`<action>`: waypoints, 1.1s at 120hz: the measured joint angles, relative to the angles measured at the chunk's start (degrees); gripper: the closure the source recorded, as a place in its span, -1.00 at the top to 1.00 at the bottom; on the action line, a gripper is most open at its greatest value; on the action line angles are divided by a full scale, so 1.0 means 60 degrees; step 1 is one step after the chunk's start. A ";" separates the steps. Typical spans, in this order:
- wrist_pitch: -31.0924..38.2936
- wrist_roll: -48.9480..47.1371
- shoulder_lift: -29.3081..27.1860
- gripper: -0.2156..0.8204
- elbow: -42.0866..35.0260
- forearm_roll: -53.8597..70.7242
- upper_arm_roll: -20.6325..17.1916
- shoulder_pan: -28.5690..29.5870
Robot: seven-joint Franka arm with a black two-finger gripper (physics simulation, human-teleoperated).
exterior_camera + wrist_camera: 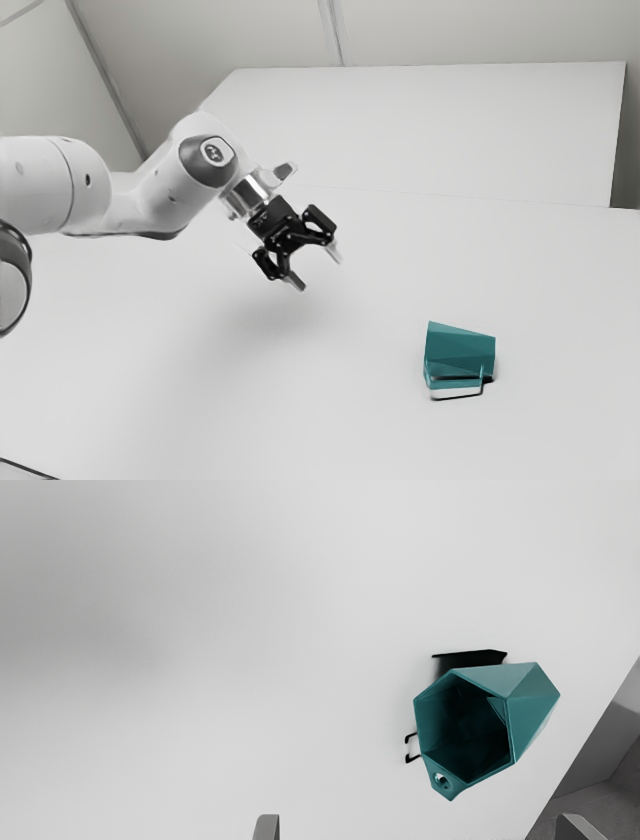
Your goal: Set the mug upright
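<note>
My gripper [317, 272] hangs above the table in the exterior view, its fingers spread apart and nothing held. A teal faceted mug [460, 350] lies tipped on its side, lower and toward the exterior view's right, well apart from the gripper. In the wrist view the open mouth of the mug [465, 725] faces the camera, with its small handle at one corner of the rim. The tips of the open gripper [417, 827] stand wide apart at the bottom edge, and the mug is beyond them, untouched.
The white table [250, 380] extends under the arm and the mug. In the wrist view, an edge of the table [575, 752] runs past the mug, with grey floor beyond it. A white panel [430, 130] stands at the back of the exterior view.
</note>
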 joint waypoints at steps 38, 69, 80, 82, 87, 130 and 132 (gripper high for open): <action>0.0485 -0.0110 0.0988 0.58 0.0014 -0.2332 -0.0446 -0.0493; 0.0577 -0.0242 0.1305 0.58 -0.0011 -0.2933 -0.0954 -0.0656; 0.0645 -0.0300 0.1476 0.58 0.0001 -0.3160 -0.1145 -0.0695; 0.0660 -0.0309 0.1518 0.58 0.0003 -0.3242 -0.1166 -0.0705; 0.0690 -0.0332 0.1599 0.58 0.0013 -0.3457 -0.1198 -0.0749; 0.1190 -0.0476 0.2544 0.58 0.0538 -0.4974 -0.1330 -0.1156; 0.1228 -0.0481 0.2577 0.58 0.0543 -0.5022 -0.1361 -0.1163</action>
